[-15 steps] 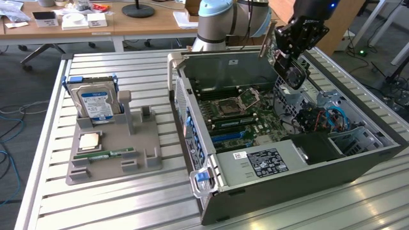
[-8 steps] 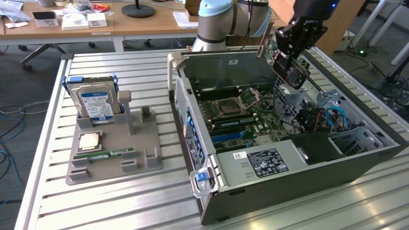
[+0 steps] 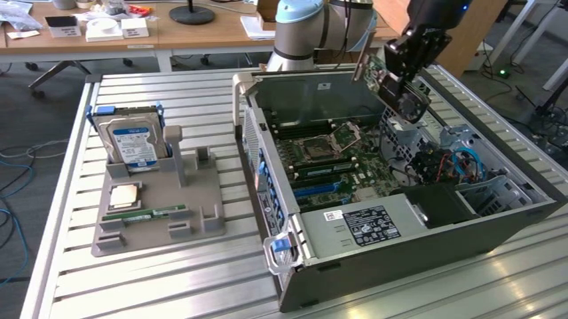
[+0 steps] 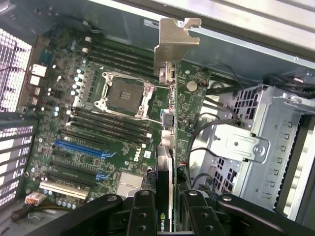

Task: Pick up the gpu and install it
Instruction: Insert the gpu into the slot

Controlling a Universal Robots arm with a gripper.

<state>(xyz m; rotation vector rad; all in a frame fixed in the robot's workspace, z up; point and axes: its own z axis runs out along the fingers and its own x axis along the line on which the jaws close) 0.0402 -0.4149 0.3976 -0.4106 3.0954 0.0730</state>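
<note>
My gripper (image 3: 410, 53) hangs above the far side of the open computer case (image 3: 355, 252), shut on the gpu (image 3: 397, 90). The card is tilted, with its pale metal bracket (image 3: 364, 63) pointing toward the case's back wall. In the wrist view the gpu (image 4: 166, 162) is seen edge-on between the black fingers (image 4: 142, 214), and its bracket (image 4: 174, 39) is at the far end. Below it lies the green motherboard (image 4: 98, 123) with an empty CPU socket (image 4: 123, 93) and blue expansion slots (image 4: 81, 147). The card is clear of the board.
A grey fixture (image 3: 159, 219) on the slatted table holds a hard drive (image 3: 133, 139), a CPU (image 3: 122, 196) and a memory stick (image 3: 146, 214). Inside the case are a metal drive cage (image 4: 251, 142), cables (image 3: 443, 163) and a power supply (image 3: 373, 222). Desks stand behind.
</note>
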